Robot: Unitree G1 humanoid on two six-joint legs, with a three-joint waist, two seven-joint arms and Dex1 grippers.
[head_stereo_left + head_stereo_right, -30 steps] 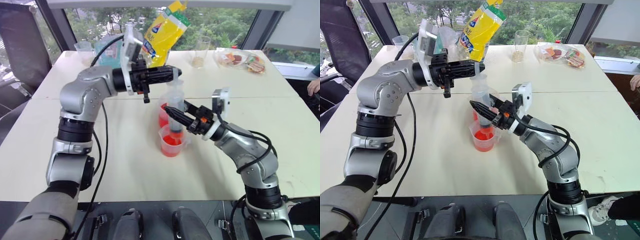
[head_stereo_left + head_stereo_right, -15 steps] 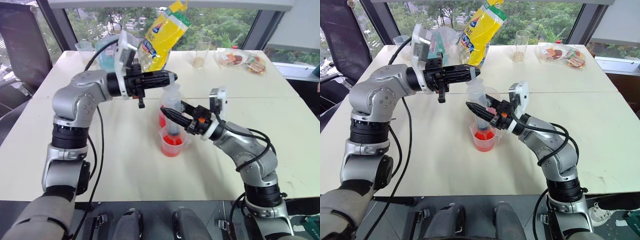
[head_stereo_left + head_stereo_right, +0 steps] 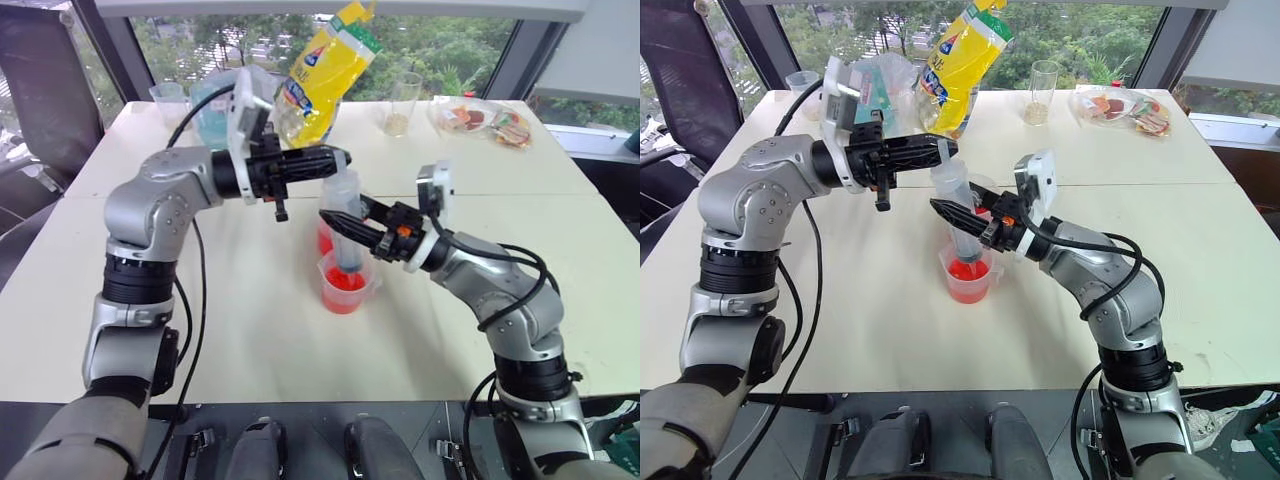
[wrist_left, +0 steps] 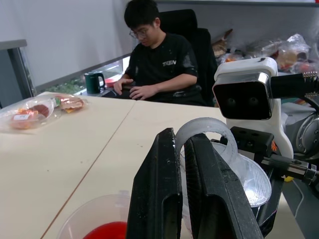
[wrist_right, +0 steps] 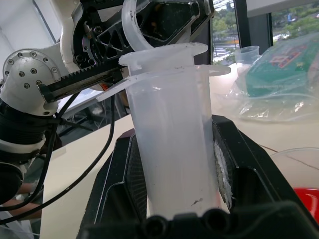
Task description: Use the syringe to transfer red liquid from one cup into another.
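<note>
The clear syringe [image 3: 343,212] stands upright with its nozzle down in the smaller cup [image 3: 343,287], which holds red liquid [image 3: 343,283]. My right gripper [image 3: 335,222] is shut on the syringe barrel [image 5: 174,144], one finger [image 5: 124,184] on either side. Reaching in level from the left, my left gripper [image 3: 338,158] is shut on the plunger ring [image 4: 199,132] at the syringe's top. The larger cup [image 3: 324,237], tinted red, stands just behind the smaller one, partly hidden by the syringe and my right gripper.
At the table's far side are a yellow bag [image 3: 325,65], a tall tumbler [image 3: 403,103], snack packets [image 3: 490,122], a blue-green packet [image 3: 212,105] and a small clear cup [image 3: 168,100]. A person in black [image 4: 159,59] sits beyond the table's right end.
Both grippers keep their holds on the syringe over the smaller cup. My left elbow has sunk a little; the syringe stays in place.
</note>
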